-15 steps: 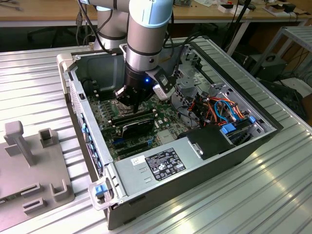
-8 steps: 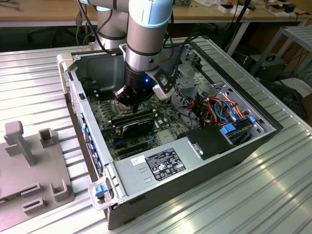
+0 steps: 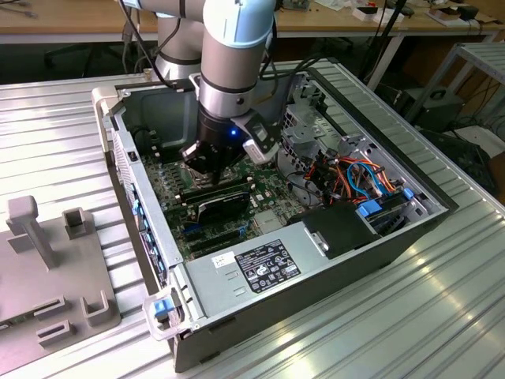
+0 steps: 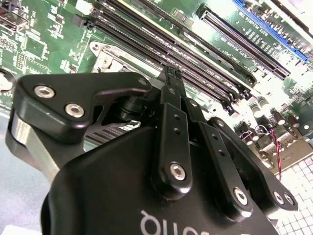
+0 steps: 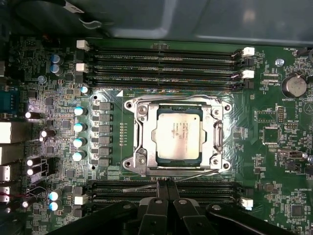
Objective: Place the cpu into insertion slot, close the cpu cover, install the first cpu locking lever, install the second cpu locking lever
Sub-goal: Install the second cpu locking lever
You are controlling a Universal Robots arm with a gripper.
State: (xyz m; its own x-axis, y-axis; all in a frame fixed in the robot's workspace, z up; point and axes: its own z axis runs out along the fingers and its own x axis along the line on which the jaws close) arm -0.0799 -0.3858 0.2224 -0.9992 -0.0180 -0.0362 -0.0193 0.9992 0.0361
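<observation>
So the gripper, fingers pinched together on nothing, is hovering just beside the insertion slot, cpu sitting under the closed cpu cover.

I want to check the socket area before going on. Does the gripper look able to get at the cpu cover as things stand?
Probably yes. In the first wrist view the cpu cover lies flat around the cpu, nothing above it, and the gripper hangs at its edge over the memory slots.
</observation>
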